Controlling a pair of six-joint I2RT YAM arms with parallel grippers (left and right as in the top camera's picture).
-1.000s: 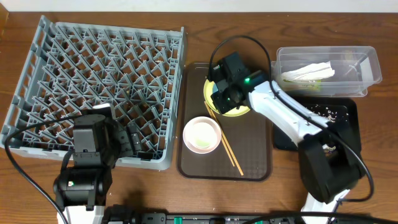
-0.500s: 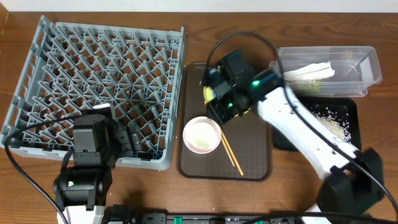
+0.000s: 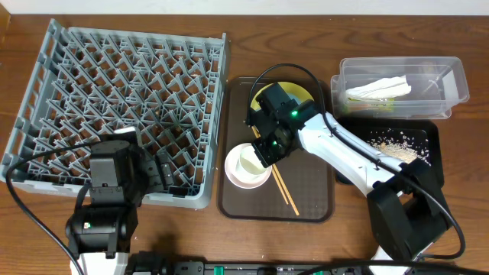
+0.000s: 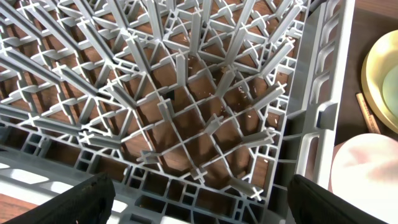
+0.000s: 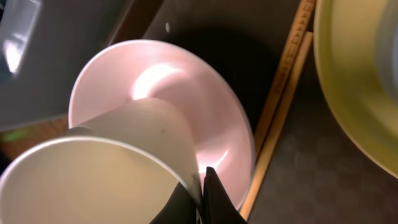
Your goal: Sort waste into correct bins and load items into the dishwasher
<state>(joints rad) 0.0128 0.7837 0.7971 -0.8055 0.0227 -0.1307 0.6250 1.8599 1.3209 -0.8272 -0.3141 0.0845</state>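
My right gripper (image 3: pixel 263 145) (image 5: pixel 204 177) is shut on the rim of the white cup. It holds that cup tilted just above the pinkish-white bowl (image 5: pixel 180 93) (image 3: pixel 238 182). The chopsticks (image 3: pixel 284 187) (image 5: pixel 283 93) lie right of the pink bowl. The yellow plate (image 3: pixel 289 95) (image 5: pixel 360 81) sits behind. My left gripper (image 4: pixel 202 205) (image 3: pixel 164 172) is open and empty over the near right corner of the grey dish rack (image 3: pixel 114 84) (image 4: pixel 186 93). The napkin (image 3: pixel 378 88) lies in the clear tub (image 3: pixel 451 72). Rice crumbs (image 3: pixel 393 145) lie in the black tray (image 3: pixel 432 130).
The bowls, plate and chopsticks all sit on the dark brown serving tray (image 3: pixel 313 183), between the rack and the two bins. The right arm reaches across this tray from the lower right.
My right gripper has moved from over the yellow plate back toward me to over the pink bowl, now holding the white cup. The plate now shows. The left arm has not moved.
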